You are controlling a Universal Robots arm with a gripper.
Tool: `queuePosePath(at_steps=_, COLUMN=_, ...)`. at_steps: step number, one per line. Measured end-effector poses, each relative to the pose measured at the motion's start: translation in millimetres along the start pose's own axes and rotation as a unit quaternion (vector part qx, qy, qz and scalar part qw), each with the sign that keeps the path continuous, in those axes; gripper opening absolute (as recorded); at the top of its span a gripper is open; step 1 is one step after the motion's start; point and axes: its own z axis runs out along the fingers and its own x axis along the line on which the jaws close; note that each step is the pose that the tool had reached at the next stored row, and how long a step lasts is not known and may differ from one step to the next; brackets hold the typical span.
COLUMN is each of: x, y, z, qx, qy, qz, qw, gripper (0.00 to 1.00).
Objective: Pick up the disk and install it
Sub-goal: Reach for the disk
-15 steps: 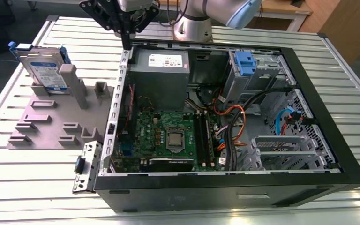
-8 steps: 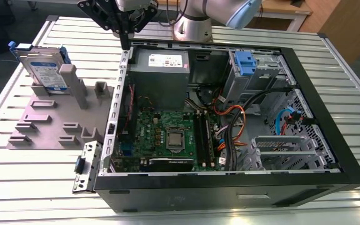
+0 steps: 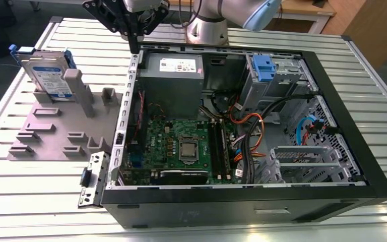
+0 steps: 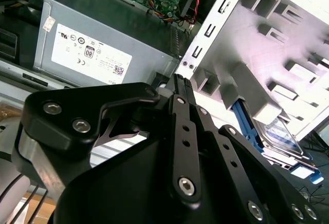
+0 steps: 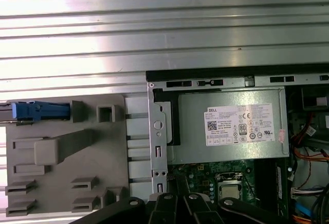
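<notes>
The disk (image 3: pixel 49 75) stands upright on its edge, slotted between the posts of the grey fixture plate (image 3: pixel 52 136), at that plate's far corner on the exterior view's left. Its blue bracket shows along the top edge. In the second wrist view the disk (image 4: pixel 280 131) leans behind a fixture post.

I judge it rigid, dense for its size, smooth on its metal faces and sensitive to knocks. The free upper edge looks like the best hold, pinched across the two flat faces.

My gripper (image 3: pixel 134 46) hangs over the rear edge of the open computer case (image 3: pixel 355 166), beside the power supply (image 3: pixel 173 75) and well apart from the disk. Its fingers (image 4: pixel 181 82) are pressed together with nothing between them.

The fixture plate lies on the slatted metal table (image 3: pixel 46 201), against the case's side wall.
</notes>
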Motion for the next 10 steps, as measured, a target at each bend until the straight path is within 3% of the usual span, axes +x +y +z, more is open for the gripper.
queuePosePath(at_steps=10, x=1.8, y=-0.1, z=0.0, qx=0.0, qy=0.0, qz=0.0, qw=1.0, gripper=0.11)
